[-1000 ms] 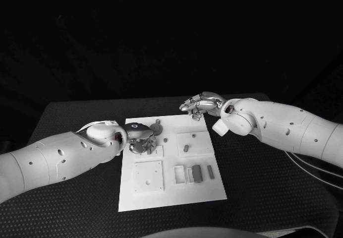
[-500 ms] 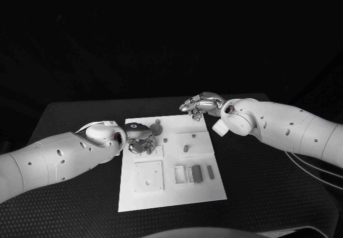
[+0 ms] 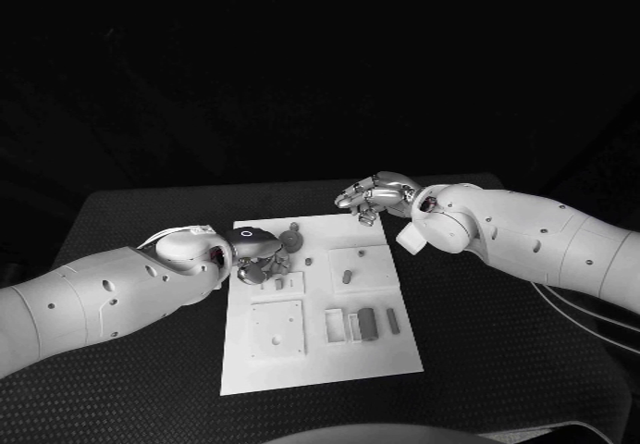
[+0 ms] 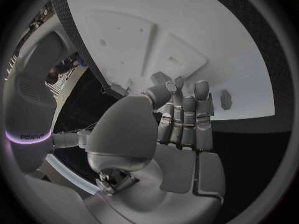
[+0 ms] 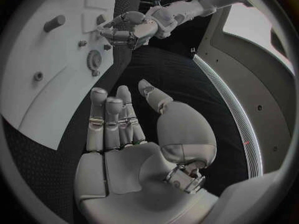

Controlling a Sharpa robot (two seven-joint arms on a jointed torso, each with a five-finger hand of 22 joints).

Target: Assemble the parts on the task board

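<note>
The board (image 3: 320, 356) lies mid-table, with several parts (image 3: 367, 323) loose near its right edge, so most assembly looks undone. The left hand (image 3: 263, 264) curls over the board's far left corner; whether it grips anything I cannot tell. The right hand (image 3: 375, 197) hovers empty, fingers apart, past the far edge.

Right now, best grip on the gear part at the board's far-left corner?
Probably by the rim. The gear seems to lie flat on the task board, toothed edge exposed, so pinch across opposite edges from above. The left hand is right beside it; the right hand hovers open off the far edge.
</note>
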